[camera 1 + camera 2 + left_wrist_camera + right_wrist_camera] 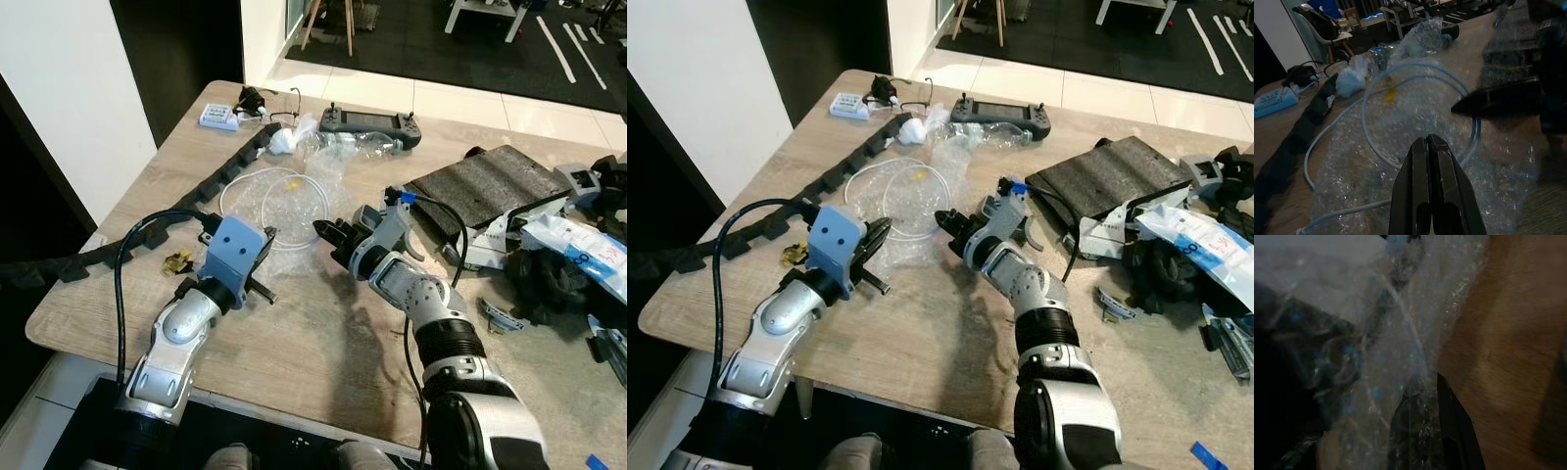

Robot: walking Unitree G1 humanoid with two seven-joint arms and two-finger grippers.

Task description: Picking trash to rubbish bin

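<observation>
A crumpled sheet of clear bubble wrap [286,201] lies on the wooden table [323,343], with a white cable coil [235,186] on it. My right gripper [325,233] sits at the sheet's right edge. In the right wrist view the bubble wrap [1400,333] is drawn up over its black fingers [1452,421], which are shut on it. My left gripper [880,231] hovers low over the sheet's near-left edge, its fingers [1431,166] pressed shut. A white tissue wad [282,142] and an empty plastic bottle [358,147] lie farther back.
A black cable chain [196,201] runs along the table's left side, with a small yellow wrapper [178,260] beside it. A grey controller [370,122] and white box [217,117] sit at the back. A dark foam mat [485,181] and clutter fill the right.
</observation>
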